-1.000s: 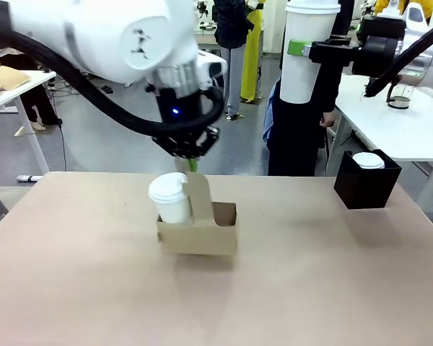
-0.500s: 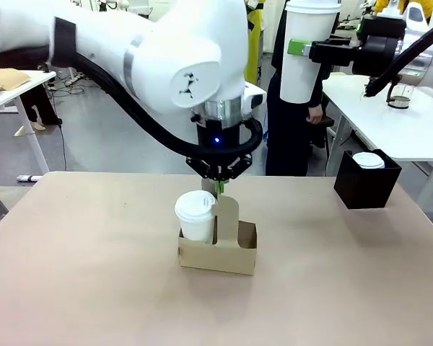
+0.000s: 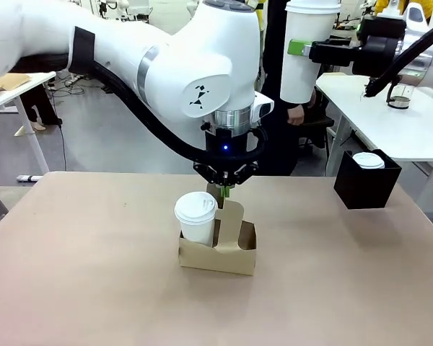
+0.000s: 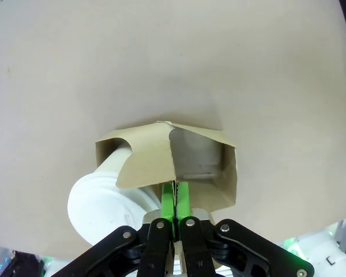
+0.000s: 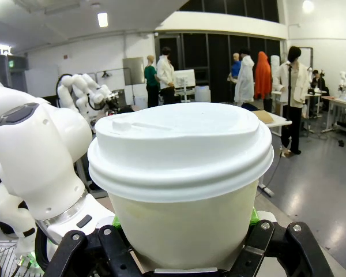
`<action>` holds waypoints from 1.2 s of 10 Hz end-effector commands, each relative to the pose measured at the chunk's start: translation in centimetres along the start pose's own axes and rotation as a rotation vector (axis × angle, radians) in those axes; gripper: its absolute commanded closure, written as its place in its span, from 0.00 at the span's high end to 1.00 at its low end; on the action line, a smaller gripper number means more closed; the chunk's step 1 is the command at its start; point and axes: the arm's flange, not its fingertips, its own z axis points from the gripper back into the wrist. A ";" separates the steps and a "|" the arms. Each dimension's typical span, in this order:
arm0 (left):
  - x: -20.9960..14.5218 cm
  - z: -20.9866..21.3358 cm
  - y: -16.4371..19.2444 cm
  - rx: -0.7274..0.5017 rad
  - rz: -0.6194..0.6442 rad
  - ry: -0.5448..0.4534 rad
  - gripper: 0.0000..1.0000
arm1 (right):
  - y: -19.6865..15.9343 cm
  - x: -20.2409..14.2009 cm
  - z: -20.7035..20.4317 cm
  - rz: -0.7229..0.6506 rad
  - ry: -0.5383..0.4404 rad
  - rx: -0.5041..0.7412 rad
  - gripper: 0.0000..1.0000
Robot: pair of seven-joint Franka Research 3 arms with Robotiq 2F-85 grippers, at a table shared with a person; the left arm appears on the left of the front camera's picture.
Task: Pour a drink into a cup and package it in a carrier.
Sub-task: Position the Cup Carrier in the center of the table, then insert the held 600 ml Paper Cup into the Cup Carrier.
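Front view: my left fingers [image 3: 226,192] clamp carrier [image 3: 218,251] handle, probably steadying seated cup [image 3: 196,216]; my right fingers [image 3: 304,49] hold second cup [image 3: 303,76] high, clear.

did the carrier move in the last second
Yes. The carrier slid toward the picture's right, closer to the black box, with the left gripper pinching its handle panel.
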 end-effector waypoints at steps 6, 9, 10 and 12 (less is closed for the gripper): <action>-1.3 4.5 4.3 -0.132 -0.127 -0.013 1.00 | -2.9 0.2 -0.1 -0.042 0.016 0.019 0.81; -1.3 8.7 11.8 -0.271 -0.370 0.016 0.94 | -8.1 -1.8 0.9 -0.097 0.024 0.252 0.81; -0.8 9.1 14.7 -0.292 -0.499 0.016 1.00 | -8.3 -3.0 0.6 -0.090 0.035 0.319 0.81; -1.3 9.0 20.5 -0.237 -0.725 -0.074 1.00 | -6.4 -7.0 -1.5 -0.037 0.056 0.435 0.81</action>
